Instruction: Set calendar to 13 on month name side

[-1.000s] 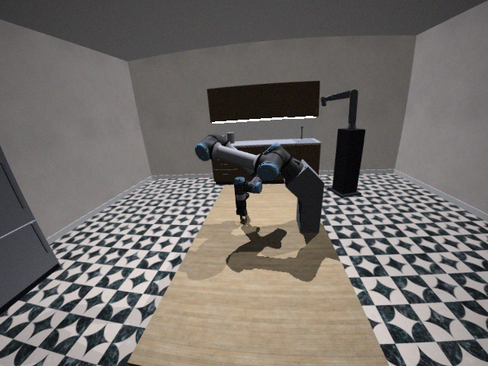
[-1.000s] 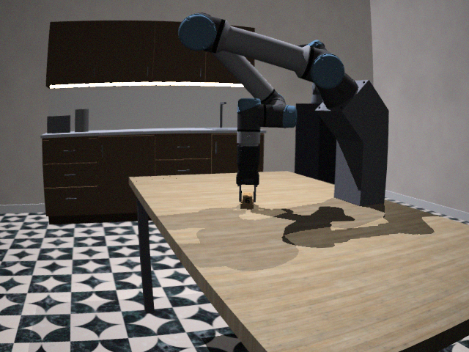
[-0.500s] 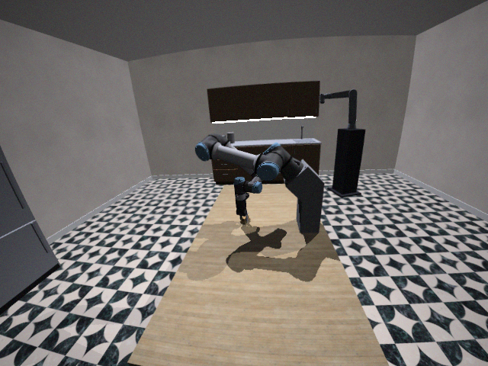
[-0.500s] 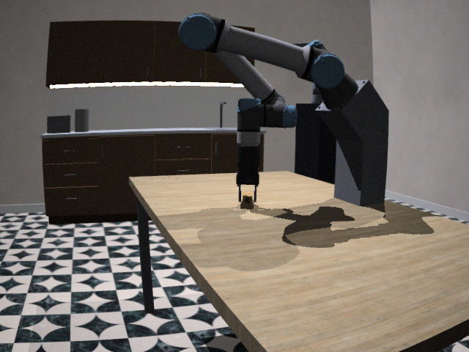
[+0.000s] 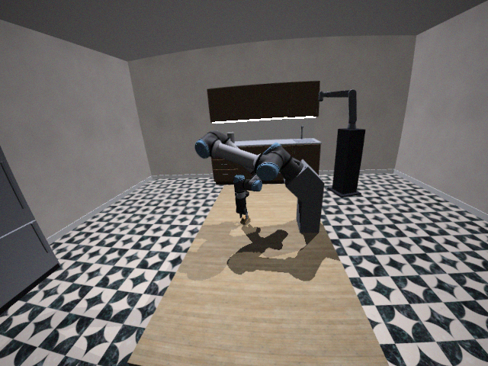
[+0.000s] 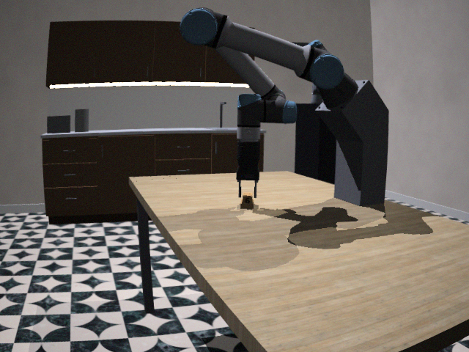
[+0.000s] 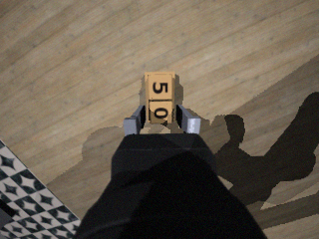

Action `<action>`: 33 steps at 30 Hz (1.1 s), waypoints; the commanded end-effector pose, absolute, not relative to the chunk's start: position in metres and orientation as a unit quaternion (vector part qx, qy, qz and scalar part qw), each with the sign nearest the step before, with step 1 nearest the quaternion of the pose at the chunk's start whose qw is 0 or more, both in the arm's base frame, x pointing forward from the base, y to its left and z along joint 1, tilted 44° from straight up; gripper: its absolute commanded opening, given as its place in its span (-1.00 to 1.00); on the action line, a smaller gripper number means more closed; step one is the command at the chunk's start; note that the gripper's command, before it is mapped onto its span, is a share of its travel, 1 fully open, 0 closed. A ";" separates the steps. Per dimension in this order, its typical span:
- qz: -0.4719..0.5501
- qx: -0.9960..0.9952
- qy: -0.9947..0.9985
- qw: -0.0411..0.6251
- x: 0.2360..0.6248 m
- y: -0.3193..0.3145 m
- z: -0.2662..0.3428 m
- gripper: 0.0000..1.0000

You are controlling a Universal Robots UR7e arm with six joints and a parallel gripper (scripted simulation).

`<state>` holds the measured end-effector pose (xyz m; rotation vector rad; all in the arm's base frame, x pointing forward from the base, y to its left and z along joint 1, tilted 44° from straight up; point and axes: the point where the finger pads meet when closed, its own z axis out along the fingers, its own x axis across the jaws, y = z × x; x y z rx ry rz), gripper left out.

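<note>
Going left to right, a grey 2-door appliance (image 5: 24, 240) stands at the far left of the top view, on the patterned floor (image 5: 98, 295) (image 6: 56, 287) (image 7: 25, 199). In the exterior view, 2 grey containers stand at the left end of the counter (image 6: 151, 131), beneath the dark wall cabinet (image 6: 113, 53) with its bright strip of light. Next comes the wooden table (image 5: 252, 315) (image 6: 322, 287) (image 7: 75, 55). On it sits the small calendar (image 5: 245, 220) (image 6: 247, 202) (image 7: 160, 99), its 2 wooden cubes side by side; in the wrist view their top faces read 5 and 0, turned sideways, and the exterior view shows a dark mark on a side face. Whether the cubes are flat on the tray's floor is too small to tell. The gripper (image 5: 243, 216) (image 6: 248, 196) (image 7: 160, 112) points straight down over the calendar with its 2 fingers wide apart, 1 on each side of the cube marked 0, holding nothing. To the right, the arm's angled grey pedestal (image 5: 309, 208) (image 6: 374, 151) rises from the table, and a 2nd arm on a black column (image 5: 348, 161) stands beyond it.
</note>
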<state>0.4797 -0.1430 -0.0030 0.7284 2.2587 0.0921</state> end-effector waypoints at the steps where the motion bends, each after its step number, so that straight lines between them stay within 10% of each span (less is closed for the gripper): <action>1: 0.036 0.284 0.882 0.375 0.469 -0.141 0.009 0.80; 33: 0.036 0.284 0.882 0.375 0.428 -0.132 0.052 0.80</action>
